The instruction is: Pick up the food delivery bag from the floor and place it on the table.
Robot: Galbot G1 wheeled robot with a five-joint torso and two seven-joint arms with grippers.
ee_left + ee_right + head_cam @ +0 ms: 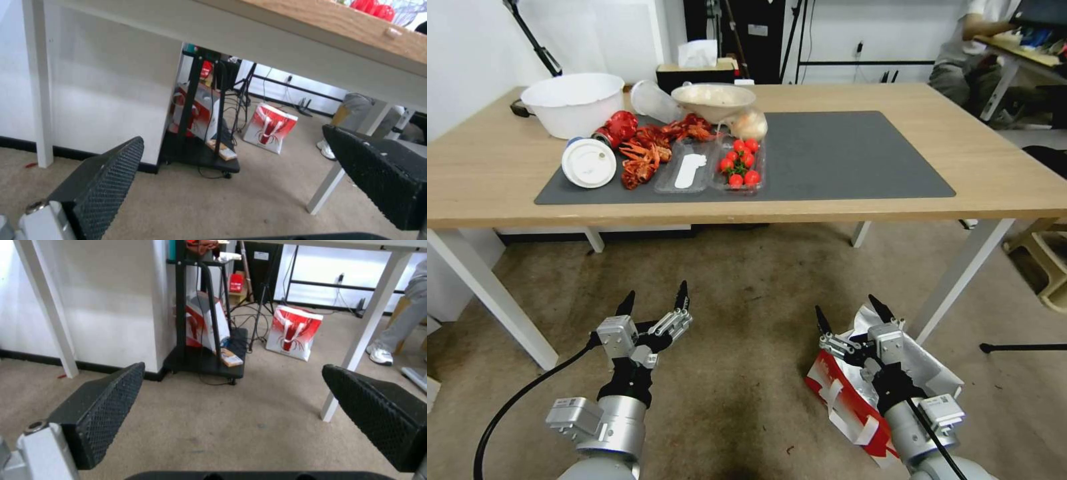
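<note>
Food delivery bag: large white paper bag [854, 393] with red side, silver foil lining and white strap handles, lying tipped on the floor directly beneath the right gripper, near a white table leg.
Right gripper: black-fingered gripper [854, 319] spread wide, holding nothing, hovering just above the bag's open foil mouth; textured black pads [106, 406] far apart in the right wrist view.
Left gripper: matching gripper [654, 301] also spread wide and empty, hanging over bare carpet, well apart from the bag; pads [111, 180] far apart in the left wrist view.
Floor: brownish-beige mottled carpet [747, 300].
Table: rectangular light-wood top [994, 167] on white metal legs, beyond both grippers.
Mat: dark grey rectangle [854, 153] on the tabletop.
On the table's left part: white round bowl [574, 100], red crayfish [647, 150], clear tray of red cherry tomatoes [740, 163].
Under-table background: second red-and-white bag [293, 331] standing upright on the carpet.
</note>
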